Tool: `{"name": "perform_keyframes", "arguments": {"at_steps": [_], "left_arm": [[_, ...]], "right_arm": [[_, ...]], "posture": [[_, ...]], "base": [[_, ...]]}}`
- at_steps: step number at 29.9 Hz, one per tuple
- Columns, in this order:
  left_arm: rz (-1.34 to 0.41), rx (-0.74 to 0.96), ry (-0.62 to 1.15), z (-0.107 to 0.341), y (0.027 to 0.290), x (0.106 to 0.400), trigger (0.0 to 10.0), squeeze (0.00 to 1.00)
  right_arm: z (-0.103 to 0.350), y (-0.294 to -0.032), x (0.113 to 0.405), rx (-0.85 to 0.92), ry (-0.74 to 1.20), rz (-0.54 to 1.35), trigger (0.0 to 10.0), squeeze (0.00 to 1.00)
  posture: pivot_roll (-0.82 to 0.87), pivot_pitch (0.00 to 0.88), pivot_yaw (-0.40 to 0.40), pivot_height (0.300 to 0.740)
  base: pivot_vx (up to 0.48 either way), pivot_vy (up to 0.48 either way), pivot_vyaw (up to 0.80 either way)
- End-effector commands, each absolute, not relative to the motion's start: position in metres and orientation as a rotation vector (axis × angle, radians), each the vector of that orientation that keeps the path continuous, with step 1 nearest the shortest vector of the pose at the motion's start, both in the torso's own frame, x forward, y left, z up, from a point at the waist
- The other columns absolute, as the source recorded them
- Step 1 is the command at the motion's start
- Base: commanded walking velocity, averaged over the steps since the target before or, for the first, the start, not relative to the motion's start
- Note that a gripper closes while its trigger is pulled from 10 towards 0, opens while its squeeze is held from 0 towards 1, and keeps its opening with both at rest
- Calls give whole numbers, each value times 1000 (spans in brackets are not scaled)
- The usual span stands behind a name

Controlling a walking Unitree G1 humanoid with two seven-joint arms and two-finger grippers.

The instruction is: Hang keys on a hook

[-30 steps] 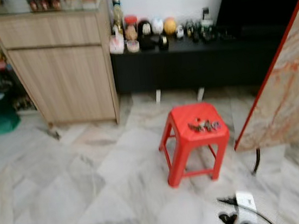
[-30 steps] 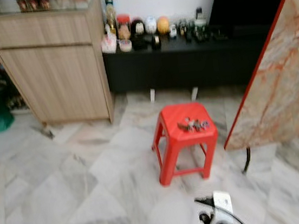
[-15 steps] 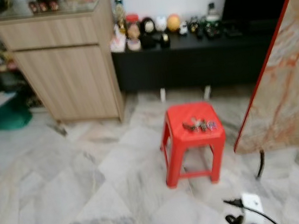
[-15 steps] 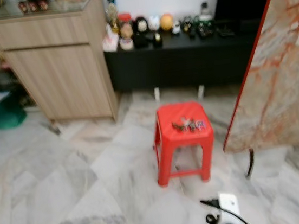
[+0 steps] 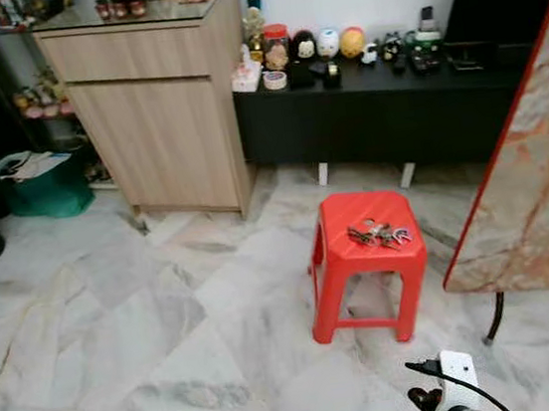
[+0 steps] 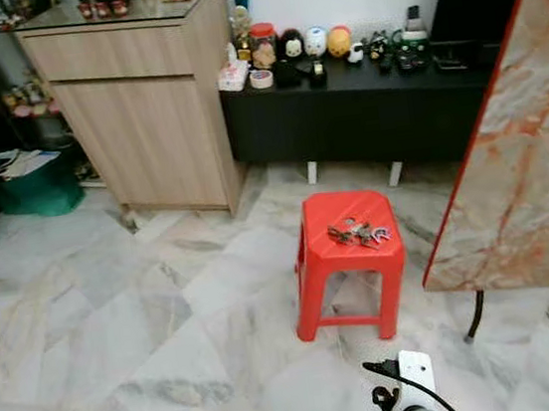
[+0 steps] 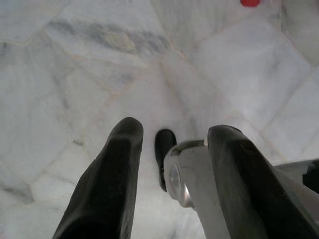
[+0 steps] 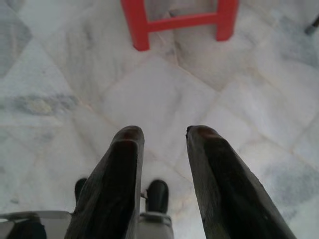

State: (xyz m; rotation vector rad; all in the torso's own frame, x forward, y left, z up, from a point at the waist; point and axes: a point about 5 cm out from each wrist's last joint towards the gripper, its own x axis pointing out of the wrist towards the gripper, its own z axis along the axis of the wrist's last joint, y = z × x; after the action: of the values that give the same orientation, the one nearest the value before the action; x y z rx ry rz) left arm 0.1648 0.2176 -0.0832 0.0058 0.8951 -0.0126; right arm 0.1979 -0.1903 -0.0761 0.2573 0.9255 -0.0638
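**Both grippers idle, keys on the stool**

Your left gripper point(image 7: 172, 149) hangs over the marble floor point(image 5: 120, 335) with its fingers spread and holding nothing. Your right gripper point(image 8: 162, 144) does the same, pointing down near the legs of the red stool point(image 5: 367, 264). The keys point(image 5: 378, 234) lie in a bunch on the stool's seat, ahead of you, before the black low cabinet point(image 5: 373, 113).

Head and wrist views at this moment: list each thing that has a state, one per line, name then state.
keys: lying in a bunch on the stool top, not held
red stool: upright on the marble floor
left gripper: open, empty, pointing at the floor
right gripper: open, empty, pointing at the floor in front of the stool
wooden cabinet: door and drawer closed
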Motion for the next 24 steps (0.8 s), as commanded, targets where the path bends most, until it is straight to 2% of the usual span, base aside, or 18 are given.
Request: {"name": "perform_keyframes", "arguments": {"at_steps": [1, 24], "left_arm": [[6, 3, 899, -82, 222, 166, 10000, 0], [27, -16, 902, -83, 220, 165, 10000, 0]], "right_arm": [[-74, -188, 203, 257, 909, -56, 10000, 0], [-74, -188, 203, 266, 895, -71, 10000, 0]], "posture": [[22, 0, -42, 723], [35, 0, -52, 723]], "base": [[337, 0, 0], [372, 0, 0]]}}
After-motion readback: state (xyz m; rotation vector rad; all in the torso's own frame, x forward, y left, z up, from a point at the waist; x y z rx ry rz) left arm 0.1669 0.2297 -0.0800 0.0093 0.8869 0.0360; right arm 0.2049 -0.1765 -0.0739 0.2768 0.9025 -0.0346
